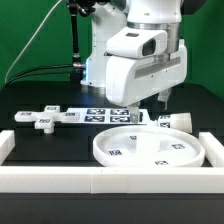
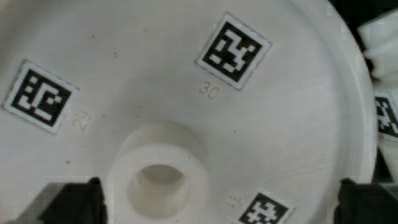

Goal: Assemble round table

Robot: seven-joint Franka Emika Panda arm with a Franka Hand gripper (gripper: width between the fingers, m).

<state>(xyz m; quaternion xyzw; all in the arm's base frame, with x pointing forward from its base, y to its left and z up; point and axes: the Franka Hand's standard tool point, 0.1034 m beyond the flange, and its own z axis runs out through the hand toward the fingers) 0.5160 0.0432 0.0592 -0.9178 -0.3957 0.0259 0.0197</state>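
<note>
Disc (image 1: 150,150) lay flat, hub up. Claw (image 2: 217,200) hovered above, spread, empty. Likely leaving disc; next: rise, move toward leg.

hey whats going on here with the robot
A Franka arm is putting a small round table together. Its jaws are spread open over the round disc, gripping nothing. The short leg sits by the disc toward the exterior view's right, and the cross-shaped base lies apart on the left. No parts are joined yet.
</note>
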